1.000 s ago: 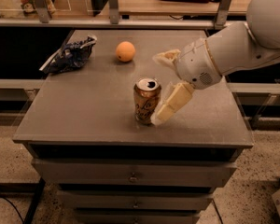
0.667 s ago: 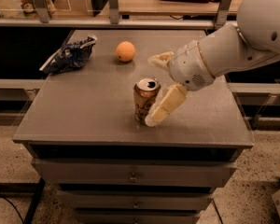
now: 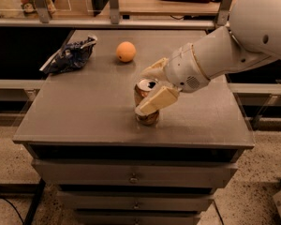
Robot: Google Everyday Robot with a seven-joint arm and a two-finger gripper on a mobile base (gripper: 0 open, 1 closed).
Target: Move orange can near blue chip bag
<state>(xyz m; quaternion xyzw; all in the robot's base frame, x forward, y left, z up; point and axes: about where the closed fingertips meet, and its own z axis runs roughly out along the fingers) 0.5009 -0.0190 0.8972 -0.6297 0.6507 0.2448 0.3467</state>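
The orange can (image 3: 145, 117) stands upright on the grey table top (image 3: 84, 111), a little right of the middle. My gripper (image 3: 149, 89) reaches in from the right and its fingers are closing around the can: one finger (image 3: 155, 102) lies across its front, the other (image 3: 152, 71) is behind its top. The can's base rests on the table. The blue chip bag (image 3: 70, 55), crumpled dark blue foil, lies at the table's far left corner, well away from the can.
A round orange fruit (image 3: 125, 51) sits at the back of the table, between the bag and the can. The table is a drawer cabinet with a handle (image 3: 133, 177) on its front. A shelf rail (image 3: 131, 22) runs behind the table.
My gripper has moved left onto the can and its fingers have narrowed around it. The near finger, which was beside the can's right, now crosses its front. The can, bag and fruit have not moved.
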